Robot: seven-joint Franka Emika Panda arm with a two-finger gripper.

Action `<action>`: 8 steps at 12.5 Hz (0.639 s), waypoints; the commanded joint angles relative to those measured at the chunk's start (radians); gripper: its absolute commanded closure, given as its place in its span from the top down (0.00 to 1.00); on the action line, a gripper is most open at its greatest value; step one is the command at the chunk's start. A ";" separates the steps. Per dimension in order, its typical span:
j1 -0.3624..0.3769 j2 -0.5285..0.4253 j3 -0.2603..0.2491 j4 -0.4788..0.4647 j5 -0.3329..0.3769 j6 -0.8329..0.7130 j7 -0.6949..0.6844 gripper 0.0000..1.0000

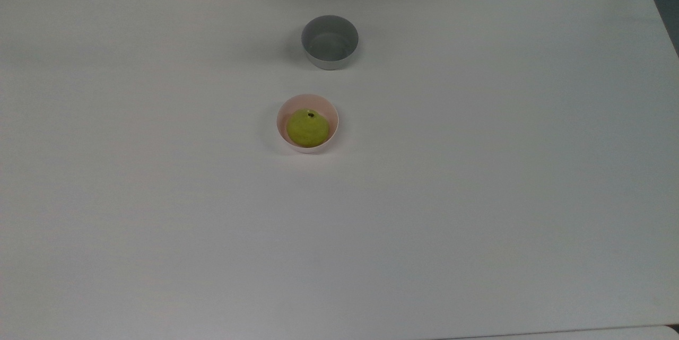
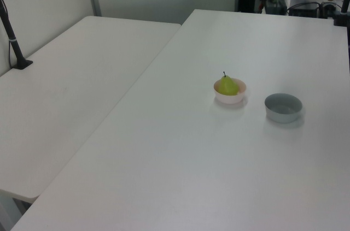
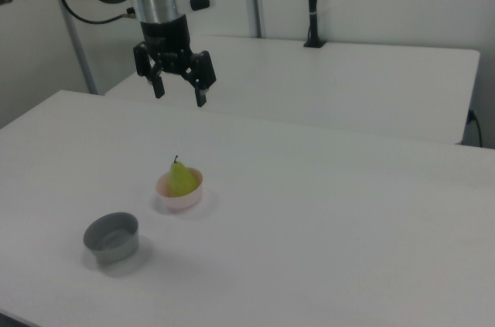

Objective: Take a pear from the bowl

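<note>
High above the table (image 3: 325, 211) the gripper (image 3: 179, 87) hung, fingers spread, empty | pear (image 3: 182, 178) sat upright in pink bowl (image 3: 179, 195), grey bowl (image 3: 112, 237) nearby | step: approach not begun | next: descend, straddle pear, close.

A grey bowl (image 1: 330, 42) (image 2: 283, 107) (image 3: 112, 237) stands upright on the white surface (image 1: 477, 170) (image 2: 191, 160) (image 3: 348, 219), its hollow bare. In the right view it sits well below the pincer (image 3: 179, 92) and toward the right view's left of it, well apart. A second white table (image 2: 71, 94) (image 3: 348, 80) lies behind the pincer, with a black pole (image 3: 312, 2) standing on it farther toward the right view's right.
</note>
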State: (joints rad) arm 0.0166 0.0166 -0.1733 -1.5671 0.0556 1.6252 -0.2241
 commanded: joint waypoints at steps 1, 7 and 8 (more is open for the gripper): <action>0.009 -0.014 0.002 -0.030 -0.016 0.033 -0.006 1.00; 0.009 -0.015 0.002 -0.028 -0.017 0.033 -0.007 1.00; 0.008 -0.015 0.002 -0.028 -0.016 0.032 -0.012 1.00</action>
State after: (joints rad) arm 0.0167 0.0171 -0.1723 -1.5699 0.0555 1.6252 -0.2241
